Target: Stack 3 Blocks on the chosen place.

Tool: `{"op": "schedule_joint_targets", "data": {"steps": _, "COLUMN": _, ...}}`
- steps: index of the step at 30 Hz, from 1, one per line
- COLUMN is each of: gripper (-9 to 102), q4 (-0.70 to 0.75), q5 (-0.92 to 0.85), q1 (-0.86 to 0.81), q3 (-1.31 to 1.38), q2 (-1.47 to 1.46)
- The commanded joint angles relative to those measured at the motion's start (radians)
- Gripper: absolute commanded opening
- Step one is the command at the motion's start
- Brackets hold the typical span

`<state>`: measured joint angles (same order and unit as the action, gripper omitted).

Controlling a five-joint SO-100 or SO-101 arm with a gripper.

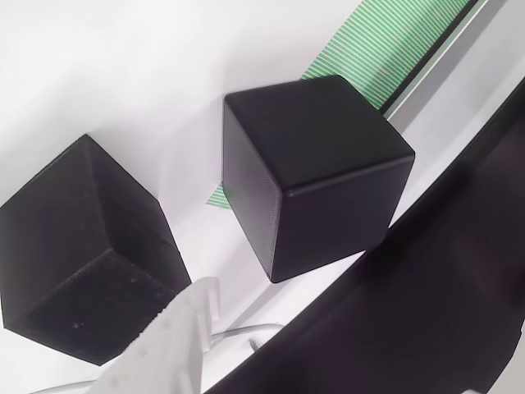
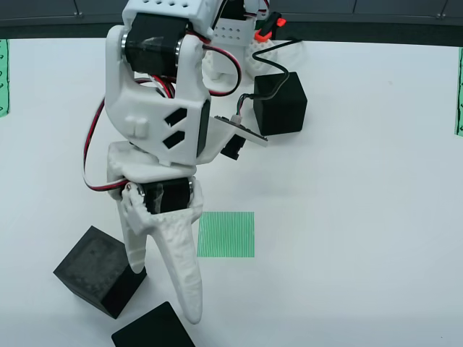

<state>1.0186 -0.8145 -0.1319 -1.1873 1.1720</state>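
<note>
Blocks sit unstacked: white gripper (image 2: 163, 293) spread open above the table (image 2: 362, 217), one cube (image 2: 100, 270) corner-on touching its left finger, another (image 2: 153, 330) near, third (image 2: 279, 103) far right; striped patch (image 2: 226, 233) bare.

Bottom cube (image 2: 153, 330) cut by lower edge; green strips (image 2: 3, 76) cropped at side edges

No words, numbers, brands or signs can be read in either view. The black cubes (image 2: 99, 270) carry only fine layer lines, the green patch (image 2: 226, 234) on the desk (image 2: 362, 217) shows plain stripes, and the white arm parts bear no legible marking.
</note>
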Motion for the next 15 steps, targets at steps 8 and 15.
{"op": "schedule_joint_targets", "data": {"steps": 8, "gripper": 45, "q4": 0.069, "q5": -0.034, "q1": 0.000, "q3": 0.253, "q2": -0.158}}
{"op": "schedule_joint_targets", "data": {"steps": 15, "gripper": 43, "q4": 0.109, "q5": -0.031, "q1": 0.005, "q3": 0.336, "q2": -0.225}}
